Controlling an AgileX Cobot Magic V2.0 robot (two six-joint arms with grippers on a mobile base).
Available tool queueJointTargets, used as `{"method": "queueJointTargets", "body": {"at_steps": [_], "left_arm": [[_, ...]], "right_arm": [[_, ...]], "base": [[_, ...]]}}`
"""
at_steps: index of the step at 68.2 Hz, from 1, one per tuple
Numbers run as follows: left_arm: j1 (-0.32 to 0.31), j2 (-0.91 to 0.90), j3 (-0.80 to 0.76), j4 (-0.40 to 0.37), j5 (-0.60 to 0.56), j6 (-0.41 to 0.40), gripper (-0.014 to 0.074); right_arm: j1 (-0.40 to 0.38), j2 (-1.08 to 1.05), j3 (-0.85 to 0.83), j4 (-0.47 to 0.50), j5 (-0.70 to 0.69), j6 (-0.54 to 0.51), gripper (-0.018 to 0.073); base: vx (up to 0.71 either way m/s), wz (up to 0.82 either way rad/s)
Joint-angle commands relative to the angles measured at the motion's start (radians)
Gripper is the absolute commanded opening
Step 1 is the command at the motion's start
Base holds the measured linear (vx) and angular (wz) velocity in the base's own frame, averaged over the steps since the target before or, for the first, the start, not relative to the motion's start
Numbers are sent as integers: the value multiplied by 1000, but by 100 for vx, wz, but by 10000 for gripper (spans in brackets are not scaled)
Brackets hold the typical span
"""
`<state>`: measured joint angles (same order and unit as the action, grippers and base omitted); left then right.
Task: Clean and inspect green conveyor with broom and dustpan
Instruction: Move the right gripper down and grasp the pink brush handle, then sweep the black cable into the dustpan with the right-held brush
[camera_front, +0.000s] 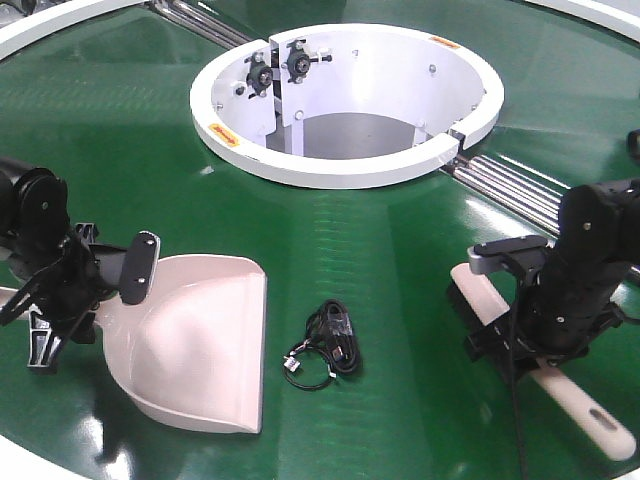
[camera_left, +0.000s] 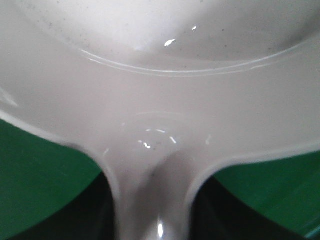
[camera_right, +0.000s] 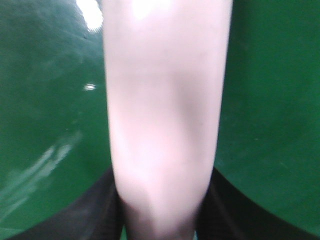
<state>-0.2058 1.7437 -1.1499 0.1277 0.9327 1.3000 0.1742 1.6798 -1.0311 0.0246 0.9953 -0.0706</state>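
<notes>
The green conveyor (camera_front: 380, 260) fills the front view. The beige dustpan (camera_front: 205, 340) lies at the front left with its lip pointing right. My left gripper (camera_front: 97, 290) is shut on its handle. In the left wrist view the dustpan's neck (camera_left: 150, 190) runs between the dark fingers (camera_left: 95, 220) of the left gripper (camera_left: 152, 227). At the front right the broom (camera_front: 590, 420) lies slanted on the belt, dark bristles (camera_front: 468, 305) at its far end. My right gripper (camera_front: 520, 335) is shut on its middle. The right wrist view shows the broom's beige handle (camera_right: 165, 115) filling the right gripper (camera_right: 160, 222).
A black coiled cable (camera_front: 332, 350) with a small white plug lies on the belt between the dustpan and the broom. The white ring hub (camera_front: 230, 150) stands at the centre back. Steel rollers (camera_front: 520, 190) run out to its right. The belt's white rim (camera_front: 30, 460) curves along the near edge.
</notes>
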Motion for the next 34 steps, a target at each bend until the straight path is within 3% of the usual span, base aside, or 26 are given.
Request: {"method": "queueJointTargets", "body": {"at_steps": [1, 15, 34], "left_arm": [[-10, -36, -25, -8, -2, 4, -8], [-10, -36, -25, -8, -2, 4, -8], [-10, -36, -25, -8, -2, 4, -8]], "right_arm": [[6, -84, -28, 2, -7, -1, -6], [84, -161, -28, 9, -6, 71, -5], [233, -157, -28, 4, -40, 267, -5]], "base": [[0, 0], [0, 0], [0, 0]]}}
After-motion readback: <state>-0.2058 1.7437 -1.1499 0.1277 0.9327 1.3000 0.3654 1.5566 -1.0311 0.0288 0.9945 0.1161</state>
